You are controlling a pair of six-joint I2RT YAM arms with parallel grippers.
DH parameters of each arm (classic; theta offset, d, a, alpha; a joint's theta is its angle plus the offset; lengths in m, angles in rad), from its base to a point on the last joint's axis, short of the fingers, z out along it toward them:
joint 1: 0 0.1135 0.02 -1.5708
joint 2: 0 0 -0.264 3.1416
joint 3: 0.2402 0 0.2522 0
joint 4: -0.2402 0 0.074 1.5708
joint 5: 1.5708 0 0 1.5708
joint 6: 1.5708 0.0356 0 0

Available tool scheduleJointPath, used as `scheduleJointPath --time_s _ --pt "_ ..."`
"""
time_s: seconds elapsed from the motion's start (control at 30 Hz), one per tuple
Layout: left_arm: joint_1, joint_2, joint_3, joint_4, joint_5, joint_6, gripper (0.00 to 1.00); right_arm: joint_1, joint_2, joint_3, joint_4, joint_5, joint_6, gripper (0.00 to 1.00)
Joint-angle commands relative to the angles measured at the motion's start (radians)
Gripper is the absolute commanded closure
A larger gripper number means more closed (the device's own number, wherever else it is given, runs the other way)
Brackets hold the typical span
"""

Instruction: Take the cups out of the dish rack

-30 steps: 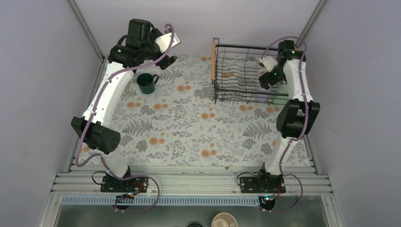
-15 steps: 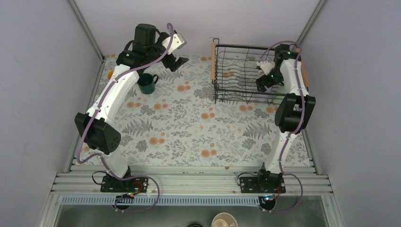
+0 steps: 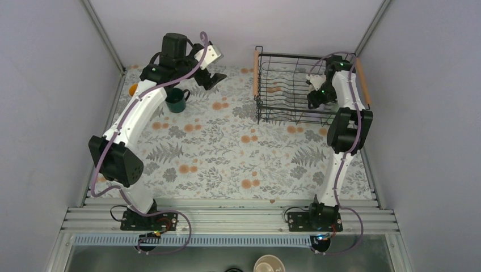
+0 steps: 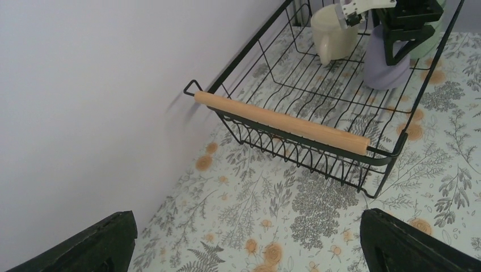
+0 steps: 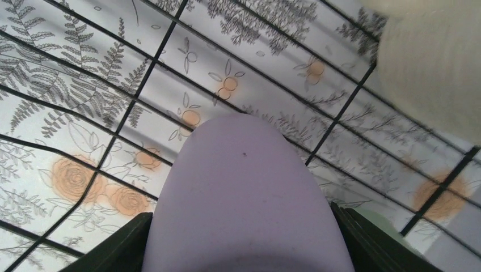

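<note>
Over the last second the left hand (image 3: 212, 78) swings away from the dark green mug (image 3: 177, 100) and now points toward the dish rack (image 3: 266, 116) in the upper right of the top view. Its fingers are spread wide and carry nothing. The mug stands alone on the counter (image 3: 227, 153), left of centre, so that cup counts as unloaded. An orange spot at the far left, half hidden behind the left arm, may be another cup, but I cannot tell.

Meanwhile the right arm folds its elbow in closer to the rack and the right hand (image 4: 409, 25) settles over the lavender tumbler (image 5: 249, 198). In the wrist view its fingers (image 5: 122, 246) press against both sides of the tumbler with no gap showing, so it looks gripped, though its base seems not yet lifted off the wires. The cream mug (image 4: 333, 31) and mint green cup (image 4: 428, 48) wait just beside it at the rack's far end. By my reckoning the tumbler comes out next, and two cups remain after it
</note>
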Motion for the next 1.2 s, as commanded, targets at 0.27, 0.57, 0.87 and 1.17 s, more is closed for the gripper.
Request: scheduleJointPath --time_s 0.27,0.57,0.87,1.17 --pt "-0.018 -0.064 -0.016 0.057 0.136 -0.054 0.03 -0.003 -0.043 0.209 -0.056 -0.049 0.047 0.56" --pt "-0.020 -0.075 -0.066 0.302 0.484 -0.312 0.00 0.098 -0.282 0.268 0.030 -0.344 0.097 0.55" --pt "-0.045 0.025 0.013 0.357 0.675 -0.423 0.00 0.236 -0.337 0.366 0.056 -0.647 0.131 0.55" --pt "-0.054 0.118 0.074 0.340 0.748 -0.437 0.00 0.260 -0.392 0.277 0.152 -0.801 0.136 0.54"
